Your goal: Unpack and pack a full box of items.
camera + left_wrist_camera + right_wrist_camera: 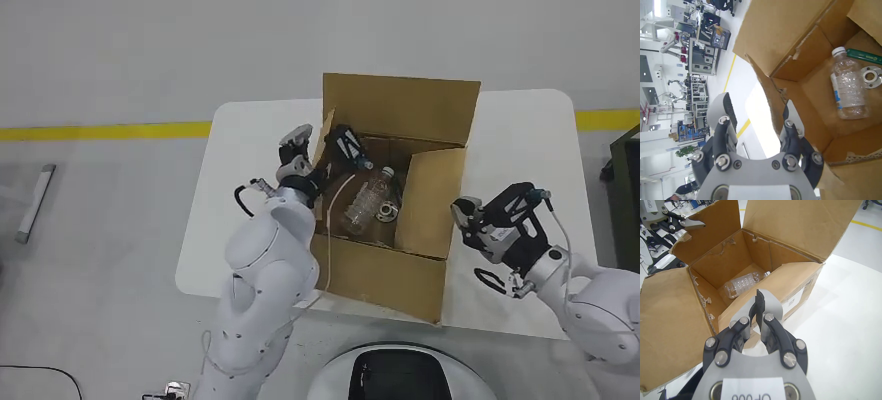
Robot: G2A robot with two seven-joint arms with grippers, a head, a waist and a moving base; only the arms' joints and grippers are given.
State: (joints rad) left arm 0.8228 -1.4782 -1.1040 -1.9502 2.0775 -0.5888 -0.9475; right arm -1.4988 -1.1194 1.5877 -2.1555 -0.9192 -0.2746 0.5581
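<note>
An open cardboard box point(400, 105) stands mid-table. Inside lie a clear plastic bottle point(368, 195) point(848, 83) point(742, 284), a round metal flange point(871, 76) and a green-handled tool point(863, 56). My left gripper point(320, 140) point(758, 109) is open at the box's left side, one finger outside and one inside, astride the torn wall edge point(772, 98). My right gripper point(460, 208) point(758, 302) is shut, pads together with nothing seen between them, just outside the inward-folded right flap point(787, 279).
The white table point(540, 130) has bare surface to the right of and behind the box. The front flap point(668, 306) hangs out toward the table's near edge. A dark cabinet point(628, 180) stands off the table's right side.
</note>
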